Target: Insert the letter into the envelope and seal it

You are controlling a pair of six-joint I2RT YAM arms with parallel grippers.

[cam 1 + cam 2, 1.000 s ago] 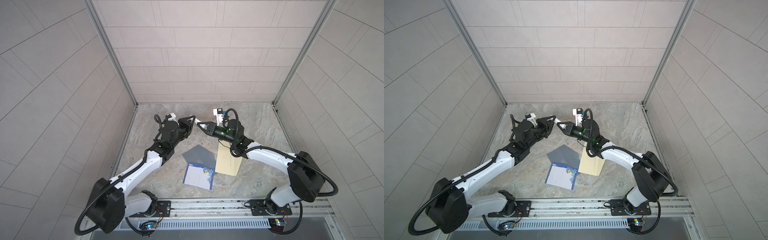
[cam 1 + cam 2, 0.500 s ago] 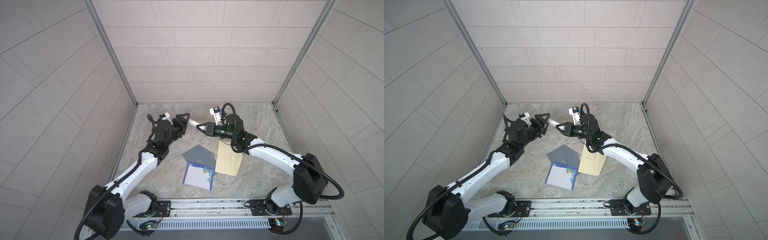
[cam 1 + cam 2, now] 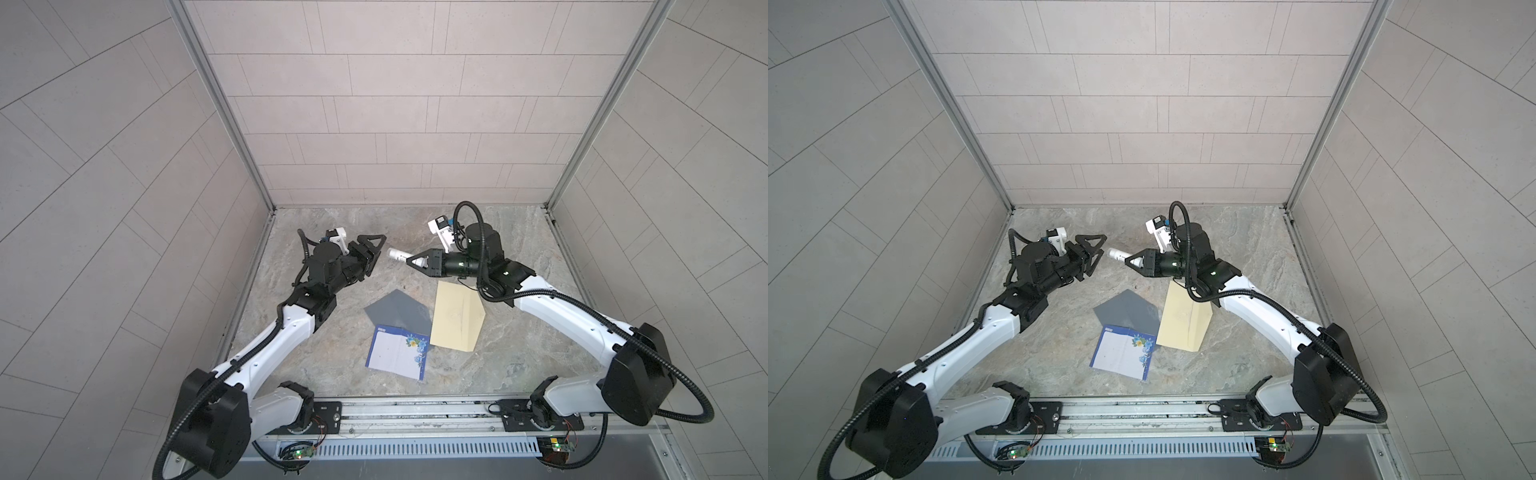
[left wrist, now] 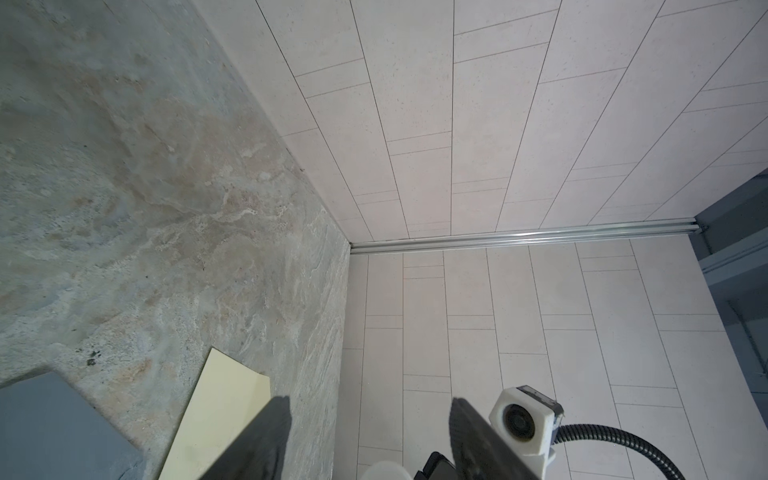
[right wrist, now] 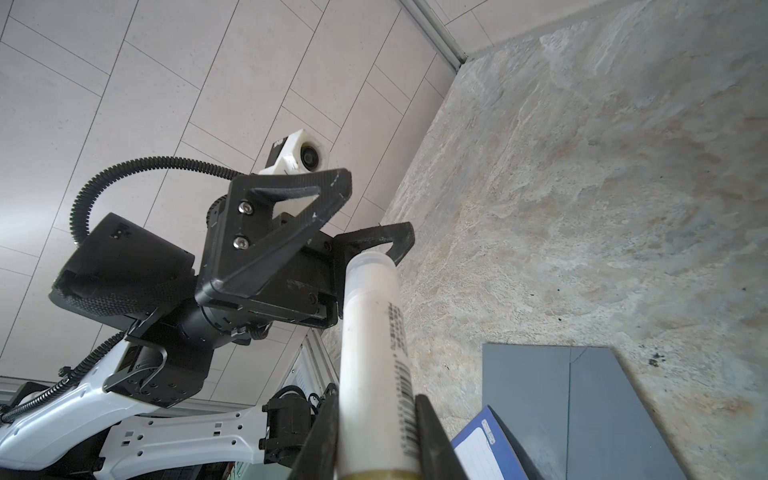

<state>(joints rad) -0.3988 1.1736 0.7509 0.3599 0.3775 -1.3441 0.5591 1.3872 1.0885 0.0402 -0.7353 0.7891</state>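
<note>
1. table (image 3: 519, 353): stone-pattern top. all paper items lie flat near its middle, toward the front rail.

2. cream paper piece (image 3: 457, 316): lies on the right-arm side and has one fold line. whether it is an envelope cannot be told.

3. grey envelope (image 3: 397, 313): lies flat beside the cream paper piece, with its pointed flap opened out. its near edge touches or slightly overlaps the letter.

4. letter (image 3: 395, 353): blue-edged sheet with a flower print, flat on the table in front of the grey envelope. it is outside the envelope, so insertion is not yet done.

5. left gripper (image 3: 379, 249): raised above the table behind the papers. the fingers stand apart and hold nothing; the left wrist view shows clear space between them.

6. right gripper (image 3: 411, 259): raised at about the same height, facing the left gripper. the fingers are closed on the glue stick (image 3: 397, 254), clamping its rear part.

7. governing relation: the glue stick's long axis runs roughly level, from the right gripper straight toward the left gripper. its free end lies just beside the left fingertips, not between them; contact cannot be confirmed. the left gripper is the nearer to that end.

8. assessment: the likely step is work on the free end of the stick for sealing. the left jaws need to stay in line with the stick's axis before closing. an off-axis approach may push the stick askew in the right grip.
</note>
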